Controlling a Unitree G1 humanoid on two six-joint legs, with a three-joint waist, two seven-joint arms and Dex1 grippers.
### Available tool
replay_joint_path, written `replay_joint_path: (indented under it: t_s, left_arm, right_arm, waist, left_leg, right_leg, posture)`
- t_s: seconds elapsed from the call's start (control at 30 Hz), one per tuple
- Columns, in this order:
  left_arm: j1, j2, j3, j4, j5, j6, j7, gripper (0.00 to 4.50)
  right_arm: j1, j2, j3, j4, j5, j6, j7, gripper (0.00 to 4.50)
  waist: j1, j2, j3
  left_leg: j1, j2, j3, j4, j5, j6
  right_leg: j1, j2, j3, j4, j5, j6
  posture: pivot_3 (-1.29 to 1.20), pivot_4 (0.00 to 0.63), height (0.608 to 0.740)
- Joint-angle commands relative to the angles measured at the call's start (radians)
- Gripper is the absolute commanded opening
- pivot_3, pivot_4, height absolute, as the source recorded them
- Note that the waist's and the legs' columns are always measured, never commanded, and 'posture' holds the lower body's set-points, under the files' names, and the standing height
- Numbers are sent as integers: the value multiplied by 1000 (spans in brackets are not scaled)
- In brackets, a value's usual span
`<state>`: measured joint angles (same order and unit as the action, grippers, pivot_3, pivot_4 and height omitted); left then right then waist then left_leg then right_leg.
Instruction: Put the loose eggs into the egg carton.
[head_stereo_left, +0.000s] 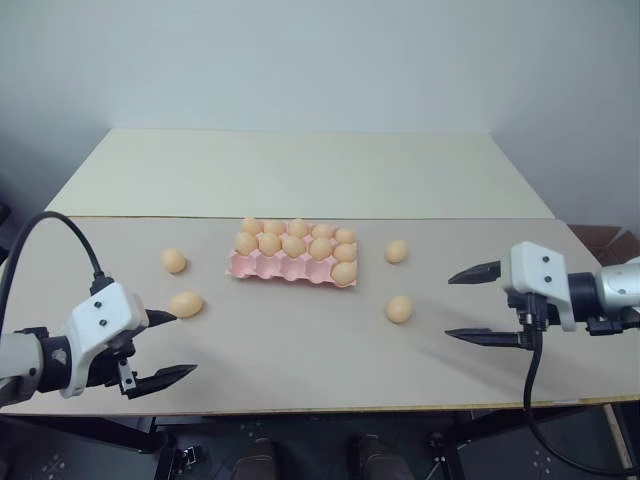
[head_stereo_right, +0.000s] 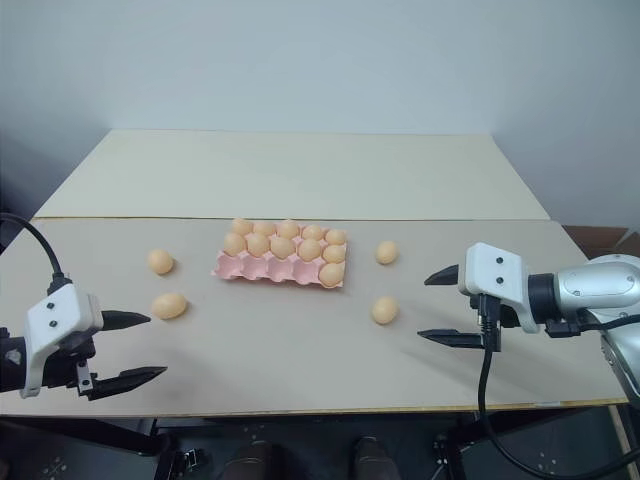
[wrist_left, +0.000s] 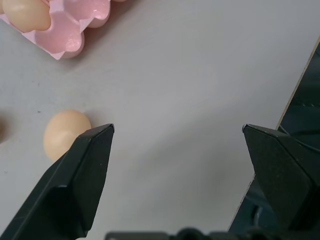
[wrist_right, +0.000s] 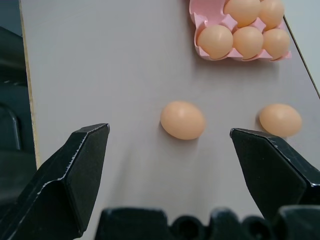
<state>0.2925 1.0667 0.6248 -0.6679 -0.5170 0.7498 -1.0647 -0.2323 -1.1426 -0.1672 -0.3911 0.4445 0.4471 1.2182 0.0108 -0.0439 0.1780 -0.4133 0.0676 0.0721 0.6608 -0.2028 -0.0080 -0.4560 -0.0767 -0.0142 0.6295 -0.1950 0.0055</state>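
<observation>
Soft, even, fairly bright light falls from above on the table (head_stereo_left: 300, 330), with no glare. The loose eggs (wrist_right: 183, 120) cast only faint, short shadows just beside themselves. Near the egg carton (wrist_right: 200, 20) the wrist views stay sharp, while the fingers (wrist_left: 75, 185) look slightly soft.

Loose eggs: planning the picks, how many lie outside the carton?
4: two left of the egg carton, at and; two right of it, at and.
</observation>
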Motion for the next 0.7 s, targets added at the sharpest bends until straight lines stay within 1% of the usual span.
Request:
replay_joint_path:
  t_s: [0.03, 0.1, 0.17, 0.3, 0.53, 0.63, 0.7]
  left_arm:
    - [-46, 17, 16, -3, -46, 66, 25, 4483]
    - [-77, 6, 13, 3, -58, 73, 42, 4483]
    - [-88, 6, 0, 4, -36, 57, 58, 4483]
    - [-66, 16, -13, 4, -13, 22, 32, 4483]
    - [-93, 13, -46, 5, -27, -6, 23, 4483]
    - [-111, 8, -70, 7, -42, -4, 19, 4483]
    - [-113, 19, -97, 14, -32, -11, 13, 4483]
  right_arm:
    - [-24, 5, -2, -19, -2, -22, -7, 4500]
    - [-28, 10, -2, -20, -3, -22, -10, 4500]
    - [-29, 11, -3, -20, -5, -20, -11, 4500]
    - [-16, 12, -11, -26, -10, -19, -13, 4500]
    - [-7, 14, -14, -33, -13, -14, -27, 4500]
    - [-19, 21, -3, -55, -44, -15, -77, 4500]
    - [-31, 51, 6, -80, -29, 21, -124, 4500]
  waist:
    - [0, 0, 0]
    - [0, 0, 0]
    - [0, 0, 0]
    - [-2, 0, 0]
    - [0, 0, 0]
    - [0, 0, 0]
    - [-1, 0, 0]
  left_leg:
    - [0, 0, 0, 0, 0, 0]
    - [0, 0, 0, 0, 0, 0]
    - [0, 0, 0, 0, 0, 0]
    - [0, 0, 0, 0, 0, 0]
    - [0, 0, 0, 0, 0, 0]
    - [0, 0, 0, 0, 0, 0]
    - [0, 0, 0, 0, 0, 0]
  right_leg:
    - [0, 0, 0, 0, 0, 0]
    - [0, 0, 0, 0, 0, 0]
    - [0, 0, 0, 0, 0, 0]
    - [0, 0, 0, 0, 0, 0]
    - [0, 0, 0, 0, 0, 0]
    - [0, 0, 0, 0, 0, 0]
    - [0, 0, 0, 0, 0, 0]
  posture:
    - [0, 150, 740]
    - [0, 150, 740]
    - [0, 150, 740]
    - [0, 150, 740]
    - [0, 150, 740]
    - [0, 150, 740]
    - [0, 150, 740]
